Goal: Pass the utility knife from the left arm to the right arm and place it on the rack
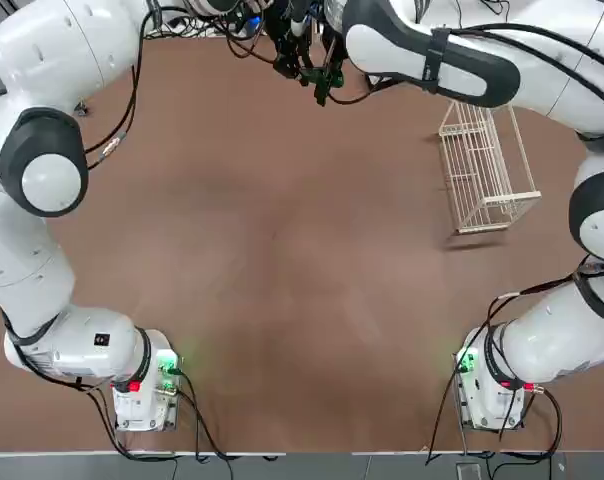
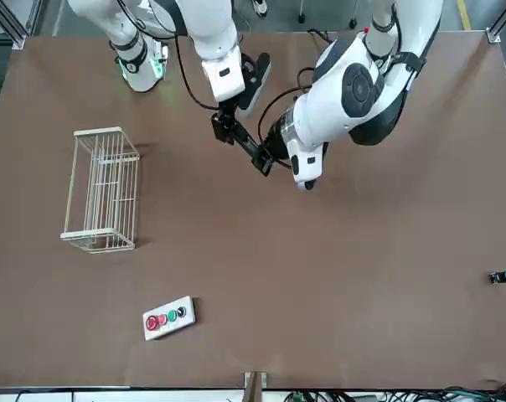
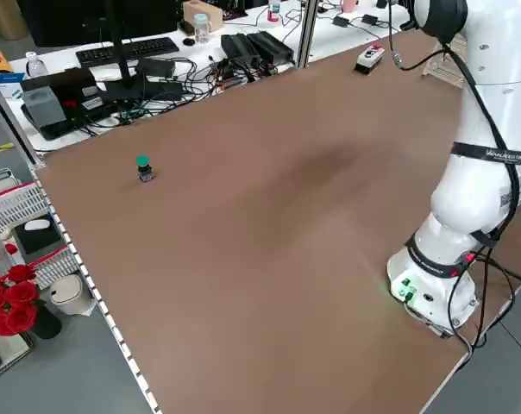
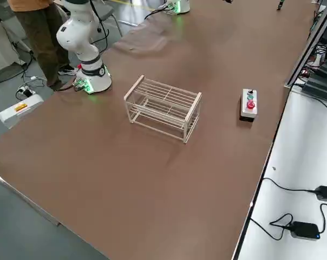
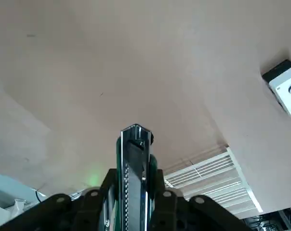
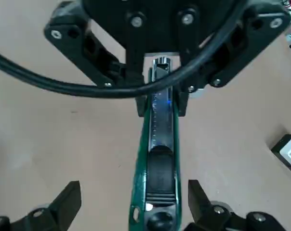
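Right wrist view: the knife [image 6: 156, 168] is clamped at its far end in the left gripper [image 6: 157, 84] and extends toward the right gripper [image 6: 133, 202], its near end lying between that gripper's spread fingers [image 6: 68, 199], which do not touch it. Front view: both grippers meet above the table [image 2: 320, 285]; the rack [image 2: 102, 188] stands well apart on the right gripper's side.

We see even, diffuse light from overhead on the brown table [image 1: 282, 250], with soft, faint shadows under the rack [image 1: 479, 170]. Highlights gleam on the glossy white arm shells at the upper left and upper right of the top view. In the right wrist view the utility knife [image 6: 157, 159] is fairly sharp close to the lens.
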Tool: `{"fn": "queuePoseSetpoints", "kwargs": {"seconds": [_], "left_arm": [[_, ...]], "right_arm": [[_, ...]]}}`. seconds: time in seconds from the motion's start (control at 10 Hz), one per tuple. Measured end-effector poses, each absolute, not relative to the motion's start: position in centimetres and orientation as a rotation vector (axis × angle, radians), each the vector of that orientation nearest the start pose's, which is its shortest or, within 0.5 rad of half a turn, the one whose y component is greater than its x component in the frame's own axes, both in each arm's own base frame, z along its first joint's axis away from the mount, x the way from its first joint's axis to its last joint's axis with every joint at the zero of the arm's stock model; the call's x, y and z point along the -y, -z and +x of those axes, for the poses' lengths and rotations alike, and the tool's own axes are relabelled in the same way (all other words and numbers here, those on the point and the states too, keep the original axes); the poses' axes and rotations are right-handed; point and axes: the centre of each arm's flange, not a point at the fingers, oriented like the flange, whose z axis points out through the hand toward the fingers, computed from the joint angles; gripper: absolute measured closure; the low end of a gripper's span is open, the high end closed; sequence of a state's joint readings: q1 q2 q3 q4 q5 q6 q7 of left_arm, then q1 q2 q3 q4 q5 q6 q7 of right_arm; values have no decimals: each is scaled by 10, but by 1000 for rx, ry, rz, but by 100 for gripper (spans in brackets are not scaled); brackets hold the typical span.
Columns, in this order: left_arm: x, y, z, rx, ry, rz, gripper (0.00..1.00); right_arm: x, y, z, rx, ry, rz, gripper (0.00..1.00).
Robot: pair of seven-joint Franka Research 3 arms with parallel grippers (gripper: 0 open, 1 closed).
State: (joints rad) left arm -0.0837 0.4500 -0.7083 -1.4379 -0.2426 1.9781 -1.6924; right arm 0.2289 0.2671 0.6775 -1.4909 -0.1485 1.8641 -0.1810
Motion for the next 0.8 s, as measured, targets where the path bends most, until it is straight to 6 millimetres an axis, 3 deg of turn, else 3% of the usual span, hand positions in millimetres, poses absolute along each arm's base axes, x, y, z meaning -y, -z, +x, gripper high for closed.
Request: {"fn": "queuePoseSetpoints", "kwargs": {"seconds": [0.4, 0.8], "left_arm": [[437, -509, 529, 1712, -756, -2936, 66], [437, -515, 529, 1709, -778, -2937, 66]], "right_arm": [[-471, -549, 441, 1600, 231, -2616, 7], [-466, -550, 448, 1584, 255, -2631, 34]]}}
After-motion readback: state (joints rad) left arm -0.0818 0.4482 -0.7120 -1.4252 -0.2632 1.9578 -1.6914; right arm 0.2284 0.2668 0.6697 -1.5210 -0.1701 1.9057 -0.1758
